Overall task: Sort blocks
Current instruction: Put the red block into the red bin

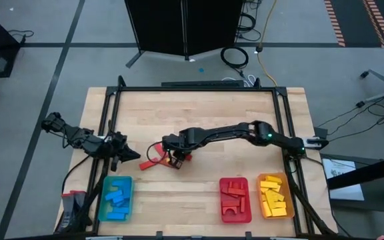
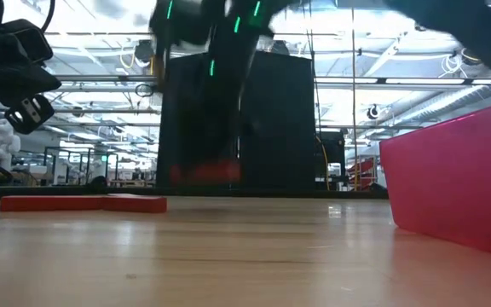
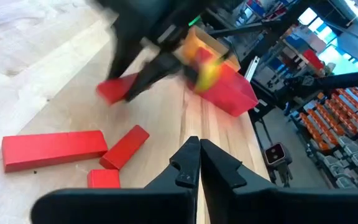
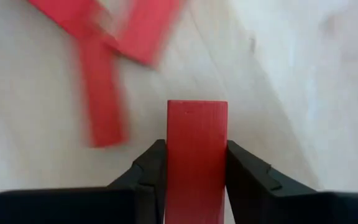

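Note:
My right gripper (image 1: 174,160) reaches to the table's middle and is shut on a red block (image 4: 196,134). Three more red blocks (image 3: 53,149) (image 3: 124,147) (image 3: 103,179) lie flat on the wood just left of it. My left gripper (image 3: 199,155) hangs shut and empty at the table's left side (image 1: 129,155), pointing toward those blocks. Near the front edge a blue tray (image 1: 117,198) holds blue blocks, a red tray (image 1: 235,199) red ones, and an orange tray (image 1: 275,197) yellow ones. My right gripper pinches the red block between its two fingers (image 4: 151,168), on the two long sides (image 4: 169,155). The fingers come from above, pointing steeply down, and lie across the block. In the low view the block (image 2: 205,173) shows a little above the table, lifted clear.
A dark frame (image 1: 115,100) runs round the table's edges. The red tray's wall (image 2: 459,179) stands close in the low view at the right. Bare wood lies across the far half of the table (image 1: 199,110).

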Robot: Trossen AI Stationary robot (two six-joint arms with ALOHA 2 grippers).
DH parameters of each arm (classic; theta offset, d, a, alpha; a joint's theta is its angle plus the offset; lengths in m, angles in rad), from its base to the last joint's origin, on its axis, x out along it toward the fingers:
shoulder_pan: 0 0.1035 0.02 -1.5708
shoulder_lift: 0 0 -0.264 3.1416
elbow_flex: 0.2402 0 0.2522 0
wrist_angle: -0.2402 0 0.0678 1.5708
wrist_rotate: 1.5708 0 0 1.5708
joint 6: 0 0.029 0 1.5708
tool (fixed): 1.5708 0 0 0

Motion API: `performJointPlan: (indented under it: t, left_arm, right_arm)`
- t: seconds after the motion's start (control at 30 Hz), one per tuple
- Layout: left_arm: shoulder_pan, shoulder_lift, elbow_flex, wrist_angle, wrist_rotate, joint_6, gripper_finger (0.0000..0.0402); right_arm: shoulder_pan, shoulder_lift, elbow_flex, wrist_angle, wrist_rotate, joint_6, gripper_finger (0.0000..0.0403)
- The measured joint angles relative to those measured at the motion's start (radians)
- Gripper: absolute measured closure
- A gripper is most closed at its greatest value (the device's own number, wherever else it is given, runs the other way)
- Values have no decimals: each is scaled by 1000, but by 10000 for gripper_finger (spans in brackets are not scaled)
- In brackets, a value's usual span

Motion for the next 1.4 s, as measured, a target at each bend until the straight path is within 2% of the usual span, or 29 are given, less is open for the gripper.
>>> performJointPlan:
  t: [0.07, 0.17, 0.27, 0.47, 0.6, 0.7, 0.87, 0.93, 1.03, 1.1, 1.17, 1.4]
  left_arm:
    - [0, 0, 0, 1, -8, 8, 385]
    - [0, 0, 0, 4, -3, 52, 385]
    - [0, 0, 0, 12, 7, 93, 385]
    - [1, 0, 0, 24, -1, 224, 384]
    - [1, 0, 0, 27, -8, 254, 384]
    - [1, 0, 0, -2, 3, 131, 384]
    - [3, 17, 0, -2, -53, -372, 384]
    - [3, 20, 0, -2, -69, -438, 384]
    - [3, 27, 0, 0, -139, -445, 384]
    - [3, 30, 0, 1, -190, -403, 384]
    - [3, 33, 0, 2, -203, -295, 384]
    - [3, 33, 0, 1, -180, 255, 384]
  right_arm:
    - [14, -77, 3, -33, 46, 12, 299]
    - [56, -246, 11, -129, 176, 34, 299]
    - [120, -352, 13, -284, 261, 129, 299]
    - [303, -464, 9, -607, 390, 452, 299]
    - [400, -463, -23, -597, 401, 584, 299]
    - [457, -416, -73, -582, 356, 691, 299]
    - [545, -420, -163, -588, 282, 876, 299]
    - [572, -411, -197, -581, 276, 941, 299]
    - [601, -419, -229, -595, 268, 1002, 299]
    - [615, -419, -252, -584, 252, 1024, 299]
    - [624, -415, -279, -539, 226, 1026, 299]
    - [645, -417, -343, -429, 162, 1031, 299]
